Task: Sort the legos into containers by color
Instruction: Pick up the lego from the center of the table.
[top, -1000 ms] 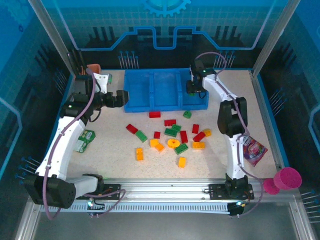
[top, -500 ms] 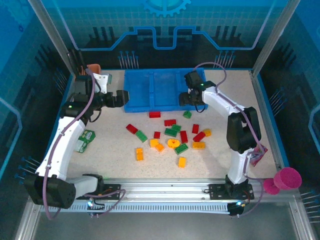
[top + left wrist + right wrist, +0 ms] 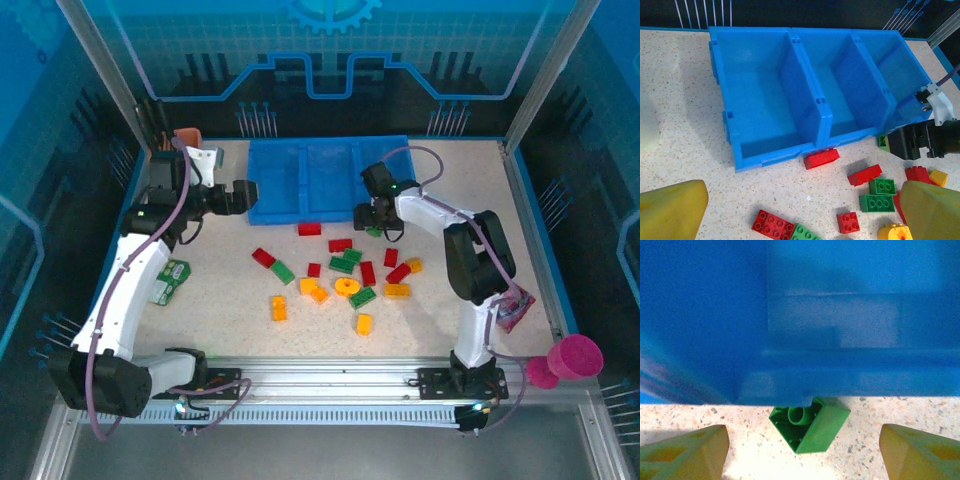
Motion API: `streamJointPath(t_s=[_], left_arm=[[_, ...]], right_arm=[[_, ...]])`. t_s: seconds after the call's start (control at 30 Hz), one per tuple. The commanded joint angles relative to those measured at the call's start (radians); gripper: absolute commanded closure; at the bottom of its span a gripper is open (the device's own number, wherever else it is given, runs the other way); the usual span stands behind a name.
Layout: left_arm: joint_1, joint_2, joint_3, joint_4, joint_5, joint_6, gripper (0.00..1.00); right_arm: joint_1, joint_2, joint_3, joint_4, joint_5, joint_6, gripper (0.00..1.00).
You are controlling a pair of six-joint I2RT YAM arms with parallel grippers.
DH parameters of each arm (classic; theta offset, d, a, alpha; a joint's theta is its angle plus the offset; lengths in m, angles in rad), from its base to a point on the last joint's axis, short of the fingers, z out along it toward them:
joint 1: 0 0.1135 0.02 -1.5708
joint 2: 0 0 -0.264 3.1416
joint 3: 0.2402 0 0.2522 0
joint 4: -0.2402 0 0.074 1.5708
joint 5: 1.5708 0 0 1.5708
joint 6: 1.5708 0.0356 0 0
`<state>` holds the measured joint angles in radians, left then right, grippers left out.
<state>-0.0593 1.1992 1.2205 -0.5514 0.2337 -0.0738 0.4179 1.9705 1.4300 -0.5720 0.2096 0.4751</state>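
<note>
A blue tray (image 3: 300, 212) with three bare compartments lies at the back of the table. Red, green and orange legos are scattered in front of it, among them a red brick (image 3: 309, 229) and a round yellow piece (image 3: 347, 287). My right gripper (image 3: 372, 220) is low at the tray's front right. Its fingers (image 3: 685, 450) stand wide open on either side of an upturned green brick (image 3: 810, 424) that touches the tray wall (image 3: 800, 315). My left gripper (image 3: 245, 195) hovers open by the tray's left end, nothing between its fingertips (image 3: 670, 210).
A green snack packet (image 3: 172, 281) lies beside the left arm. A purple packet (image 3: 508, 300) and a pink cup (image 3: 575, 357) are at the right. An orange cup (image 3: 186, 138) stands in the back left corner. Bare table stretches near the front edge.
My right gripper has swung from above the tray's right compartment, down and toward the near side, to the green brick at the tray's front wall. The left arm has stayed still.
</note>
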Motion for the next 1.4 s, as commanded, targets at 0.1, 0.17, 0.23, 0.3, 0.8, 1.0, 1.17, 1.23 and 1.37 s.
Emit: streamJointPath(t_s=[0.1,0.17,0.23,0.3,0.8,1.0,1.17,1.23,1.37], left_arm=[[0.007,-0.007,-0.015,0.007,0.019,0.000,0.01],[0.007,-0.004,-0.015,0.007,0.021,0.000,0.00],[0.007,-0.004,-0.016,0.008,0.024,0.001,0.01],[0.007,-0.005,-0.019,0.010,0.023,0.000,0.01],[0.007,0.007,-0.016,0.009,0.019,0.006,0.01],[0.008,-0.005,-0.022,0.011,0.013,0.011,0.01],[0.009,-0.010,-0.023,0.016,0.022,0.009,0.01],[0.009,-0.013,-0.022,0.016,0.021,0.007,0.00],[0.009,-0.020,-0.026,0.016,0.018,0.008,0.01]], right_arm=[[0.006,0.062,-0.006,0.029,0.028,0.028,0.24],[0.007,0.076,-0.002,0.026,0.033,0.029,0.25],[0.008,0.085,-0.002,0.024,0.036,0.032,0.27],[0.008,0.093,-0.003,0.023,0.039,0.035,0.30],[0.009,0.080,-0.048,0.029,0.027,0.037,0.56],[0.010,-0.050,-0.073,-0.028,0.024,0.010,0.60],[0.003,-0.107,-0.006,-0.054,0.092,-0.040,0.61],[-0.010,-0.100,0.039,-0.049,0.102,-0.063,0.60],[-0.045,-0.039,0.144,-0.056,0.125,-0.106,0.60]])
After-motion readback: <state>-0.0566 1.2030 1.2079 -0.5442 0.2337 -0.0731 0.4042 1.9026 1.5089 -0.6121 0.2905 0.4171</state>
